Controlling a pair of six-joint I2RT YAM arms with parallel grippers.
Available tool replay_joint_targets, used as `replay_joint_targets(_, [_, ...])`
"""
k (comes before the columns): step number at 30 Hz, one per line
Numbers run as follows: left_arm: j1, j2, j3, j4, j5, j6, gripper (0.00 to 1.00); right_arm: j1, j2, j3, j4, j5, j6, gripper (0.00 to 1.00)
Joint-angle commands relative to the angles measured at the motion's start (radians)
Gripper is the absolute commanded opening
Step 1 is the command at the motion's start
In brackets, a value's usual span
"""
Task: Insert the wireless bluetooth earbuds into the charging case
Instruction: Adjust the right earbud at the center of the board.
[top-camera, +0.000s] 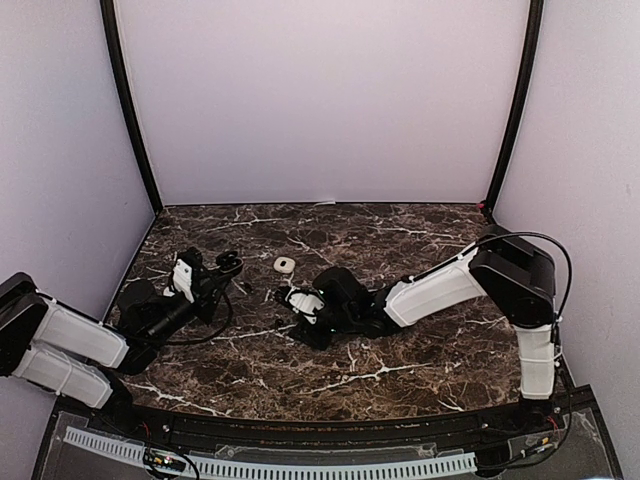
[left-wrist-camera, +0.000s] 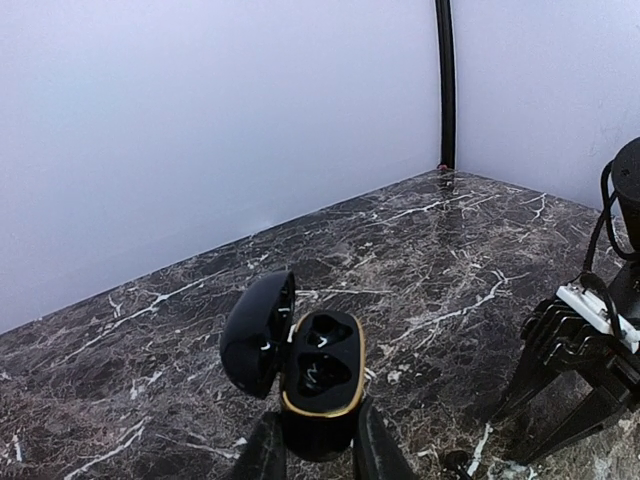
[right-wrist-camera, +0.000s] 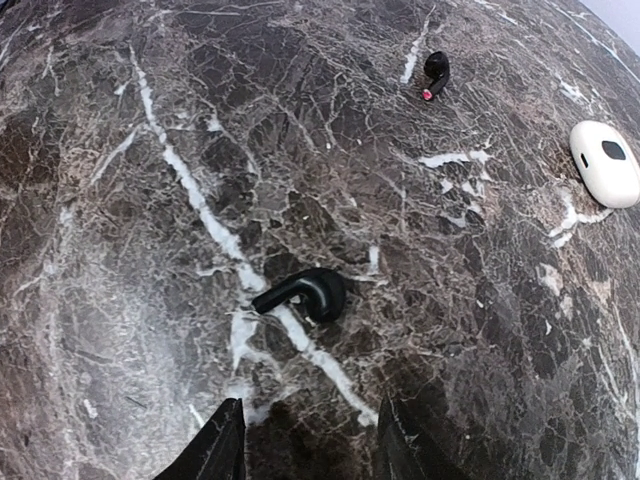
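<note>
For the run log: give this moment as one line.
left gripper shut on open charging case | right gripper open, black earbud lying just ahead on table | second earbud farther off | case empty

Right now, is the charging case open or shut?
Open. In the left wrist view the charging case has its lid folded back, both wells showing, held in the left claw.

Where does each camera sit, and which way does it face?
Top external: above and behind the robot, looking down on the table; left arm and right arm show.
Left wrist: on the left hand, facing the back wall; the hand grips the open black charging case.
Right wrist: looking down at a black earbud; its open right hand shows.
Shared: top and right wrist show the white oval object.
</note>
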Motion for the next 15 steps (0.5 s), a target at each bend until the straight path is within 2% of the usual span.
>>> replay_joint_targets(1, [0.007,0.013,-0.014,0.044,-0.002,-0.011,0.11,-0.018,0.032,0.044,0.065,-0.012,-0.079,0.44])
replay_joint_targets(15, [0.011,0.022,-0.014,0.05,0.006,-0.007,0.1,-0.025,0.125,0.132,0.041,-0.087,-0.279,0.38])
